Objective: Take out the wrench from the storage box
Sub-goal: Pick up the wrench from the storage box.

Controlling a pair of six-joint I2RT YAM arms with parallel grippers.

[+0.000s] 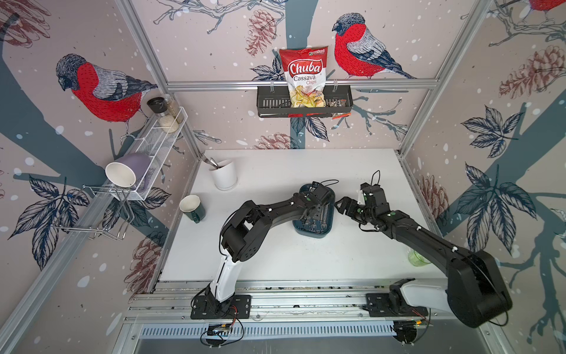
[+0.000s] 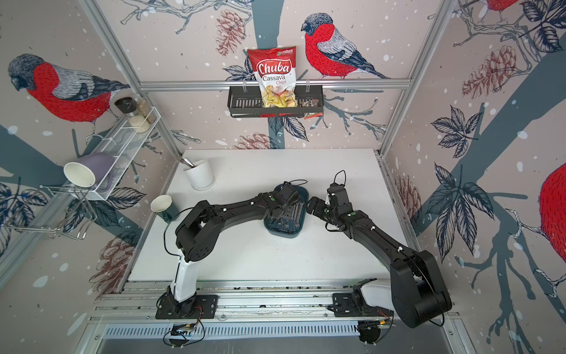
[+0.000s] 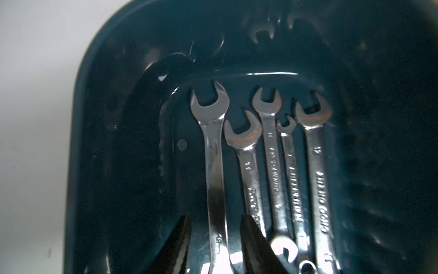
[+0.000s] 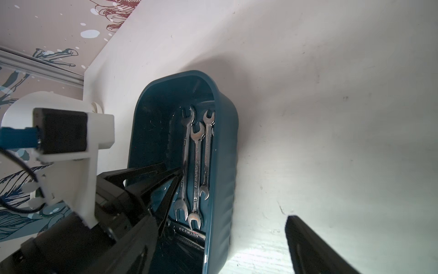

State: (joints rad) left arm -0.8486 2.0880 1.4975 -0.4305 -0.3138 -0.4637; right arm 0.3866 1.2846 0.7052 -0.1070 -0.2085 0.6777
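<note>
You look to be at the grasp: left end effector, jaws apart, straddles the largest wrench in the storage box; next, close and lift clear.

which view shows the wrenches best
Left wrist view: the silver steel wrenches lie close up in the dark teal plastic storage box. Right wrist view shows them smaller; in both top views the black left arm partly covers them.

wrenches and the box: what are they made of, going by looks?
Wrenches: likely steel with a polished, chrome-like finish. They show mirror glints and stamped size marks, and some heads carry orange, rust-like patches.
Box: likely moulded plastic, glossy dark teal. It has rounded corners, soft highlights and a ribbed outer wall.
</note>
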